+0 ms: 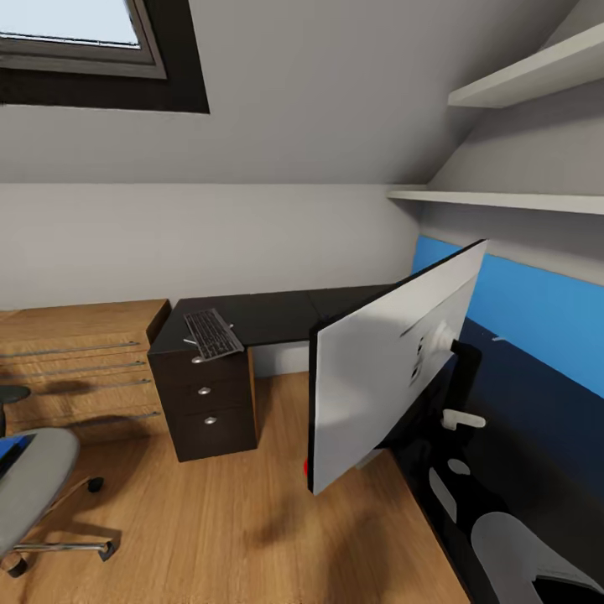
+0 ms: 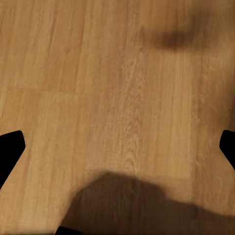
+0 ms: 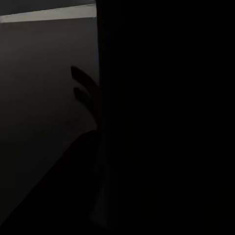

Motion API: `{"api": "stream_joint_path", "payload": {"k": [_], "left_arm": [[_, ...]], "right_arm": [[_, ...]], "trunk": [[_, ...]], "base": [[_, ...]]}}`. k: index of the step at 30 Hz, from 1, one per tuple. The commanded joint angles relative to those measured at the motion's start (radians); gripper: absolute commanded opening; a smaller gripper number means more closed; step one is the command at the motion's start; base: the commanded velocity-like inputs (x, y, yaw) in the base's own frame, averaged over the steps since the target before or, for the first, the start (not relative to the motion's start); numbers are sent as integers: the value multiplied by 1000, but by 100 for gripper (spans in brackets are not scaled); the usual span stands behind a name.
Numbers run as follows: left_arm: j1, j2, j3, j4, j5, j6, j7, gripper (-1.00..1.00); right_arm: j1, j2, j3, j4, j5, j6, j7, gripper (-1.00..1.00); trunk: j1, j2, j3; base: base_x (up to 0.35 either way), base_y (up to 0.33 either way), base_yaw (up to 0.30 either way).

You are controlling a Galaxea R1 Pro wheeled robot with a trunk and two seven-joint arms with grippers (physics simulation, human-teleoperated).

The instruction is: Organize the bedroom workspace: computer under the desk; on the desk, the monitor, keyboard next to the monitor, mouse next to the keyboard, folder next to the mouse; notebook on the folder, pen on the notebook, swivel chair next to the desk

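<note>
The monitor (image 1: 382, 377) shows its silver-white back and stands tilted above the right wing of the black desk (image 1: 285, 315), its lower corner past the desk's edge. My right arm (image 1: 520, 545) reaches toward the monitor's black neck (image 1: 466, 365); the right wrist view is nearly all dark, so I cannot see the fingers' state. The keyboard (image 1: 212, 333) lies on the desk above the black drawer unit (image 1: 210, 411). At the lower left is the grey swivel chair (image 1: 33, 491) with the blue folder (image 1: 8, 453) on its seat. My left gripper (image 2: 117, 152) is open over bare wood floor.
A light-wood drawer chest (image 1: 80, 361) stands left of the desk's drawer unit. Two white shelves (image 1: 512, 200) hang above the blue wall panel (image 1: 537, 310) at the right. Wood floor (image 1: 218, 520) lies between the chair and the desk.
</note>
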Motion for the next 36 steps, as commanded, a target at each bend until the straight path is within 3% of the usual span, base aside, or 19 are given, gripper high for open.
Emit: {"api": "stream_joint_path", "payload": {"k": [1, 11, 29, 30, 36], "left_arm": [[-1, -1, 2, 1, 2, -3, 0, 100], [-1, -2, 2, 1, 2, -4, 0, 100], [-1, -1, 2, 1, 2, -5, 0, 100], [-1, 5, 3, 4, 2, -9, 2, 100], [-1, -3, 4, 4, 2, -9, 2, 100]], "right_arm": [[0, 1, 4, 36, -4, 1, 6, -100], [0, 2, 4, 36, -4, 1, 6, -100], [0, 1, 4, 38, 2, 0, 7, -100], [3, 8, -2, -19, 10, 6, 0, -100], [2, 36, -8, -30, 4, 17, -1, -100]], "trunk": [[0, 0, -2], [0, 0, -13], [0, 0, -14], [0, 0, -14], [0, 0, -14]], "base": [[0, 0, 186], [0, -25, 159], [0, -218, 8], [0, 0, 0], [0, 0, 0]]}}
